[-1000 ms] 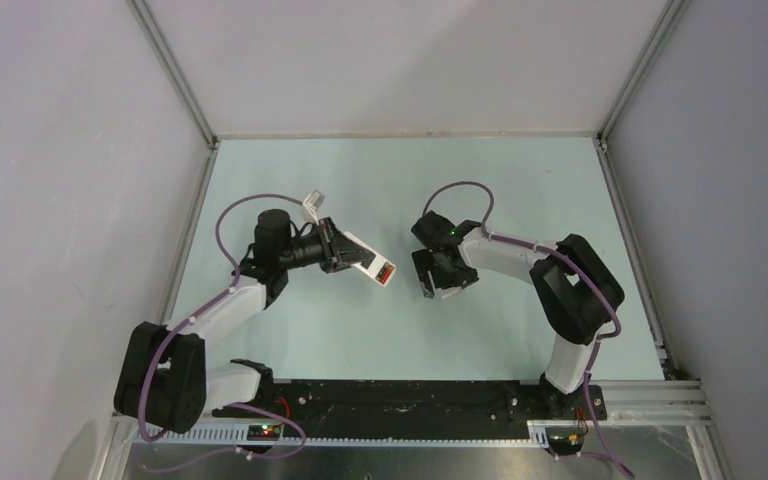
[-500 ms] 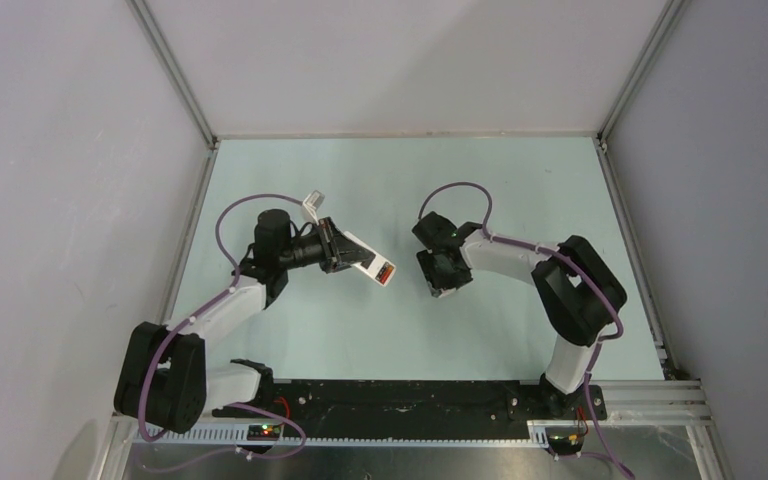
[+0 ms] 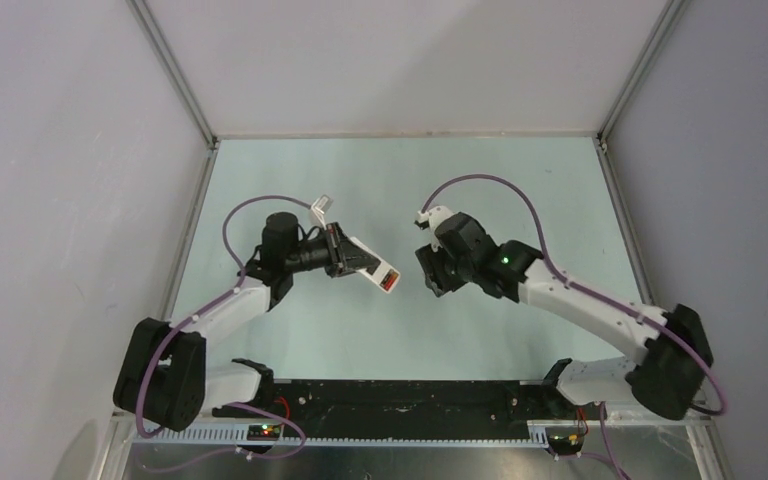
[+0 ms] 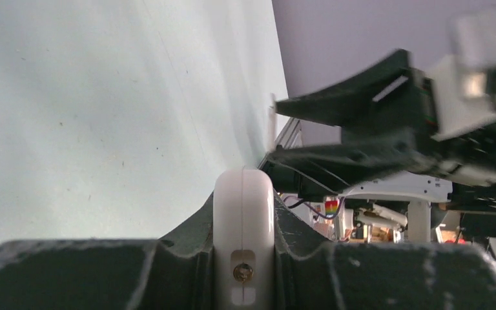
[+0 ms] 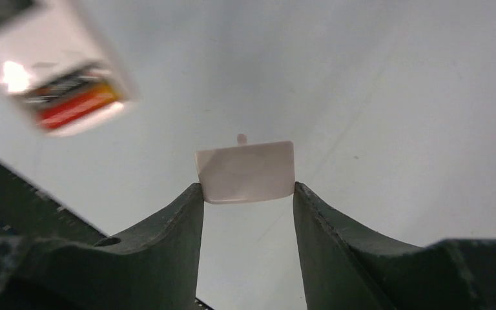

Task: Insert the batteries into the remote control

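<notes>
Left gripper (image 3: 346,257) is clamped on the remote control (image 3: 368,265), fingers pressing its two broad faces; the left wrist view shows it edge-on. Right gripper (image 5: 247,190) is about half open, pinching the small white cover (image 5: 245,169) by its side edges. In the top view the remote's long axis runs 10 to 4 o'clock, battery end at 4 o'clock, near the right gripper but apart. Battery bay is uncovered, with the batteries (image 5: 74,100) inside, one dark and one orange-red, side by side. Both items are held over the table (image 3: 380,180).
</notes>
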You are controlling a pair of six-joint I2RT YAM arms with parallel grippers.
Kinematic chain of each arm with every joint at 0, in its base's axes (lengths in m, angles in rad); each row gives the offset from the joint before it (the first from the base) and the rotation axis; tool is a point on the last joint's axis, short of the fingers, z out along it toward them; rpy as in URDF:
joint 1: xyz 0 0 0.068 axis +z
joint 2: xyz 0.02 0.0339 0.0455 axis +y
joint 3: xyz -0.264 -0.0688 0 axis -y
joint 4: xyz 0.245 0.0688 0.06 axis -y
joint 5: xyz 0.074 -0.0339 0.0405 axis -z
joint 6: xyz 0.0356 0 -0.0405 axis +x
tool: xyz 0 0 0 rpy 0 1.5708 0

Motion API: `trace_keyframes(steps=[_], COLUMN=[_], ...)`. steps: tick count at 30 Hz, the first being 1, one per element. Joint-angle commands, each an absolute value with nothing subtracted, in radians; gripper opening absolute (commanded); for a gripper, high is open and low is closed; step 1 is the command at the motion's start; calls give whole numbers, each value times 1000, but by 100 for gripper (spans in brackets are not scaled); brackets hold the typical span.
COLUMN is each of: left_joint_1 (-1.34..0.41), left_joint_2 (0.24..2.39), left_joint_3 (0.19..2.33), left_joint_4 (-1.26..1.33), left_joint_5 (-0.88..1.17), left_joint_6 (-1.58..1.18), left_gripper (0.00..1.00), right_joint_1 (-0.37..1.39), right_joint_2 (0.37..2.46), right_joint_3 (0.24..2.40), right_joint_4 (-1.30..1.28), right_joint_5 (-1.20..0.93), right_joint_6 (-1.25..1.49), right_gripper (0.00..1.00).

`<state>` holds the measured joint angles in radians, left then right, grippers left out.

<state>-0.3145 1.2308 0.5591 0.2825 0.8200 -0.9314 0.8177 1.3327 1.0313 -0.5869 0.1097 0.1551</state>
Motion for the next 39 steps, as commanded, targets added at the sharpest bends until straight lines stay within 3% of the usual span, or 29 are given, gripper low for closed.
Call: trace_keyframes(steps=[1,12,39], left_joint_1=[-368,-460,-542], left_joint_2=[1237,1276,1223], left_joint_3=[566,604,585], left_joint_4=[313,313,313], left_joint_5=[776,714,697], left_joint_6=[-880,-856,-812], left_gripper=[0,0,0], right_joint_1=[920,1111,1073], right_joint_2=[1232,1195,1296], right_joint_3=[1016,1014,1014], right_joint_4=[-551,-558,-517], right_joint_5=[94,167,83], right_joint_6=[87,23,27], right_gripper=[50,52,52])
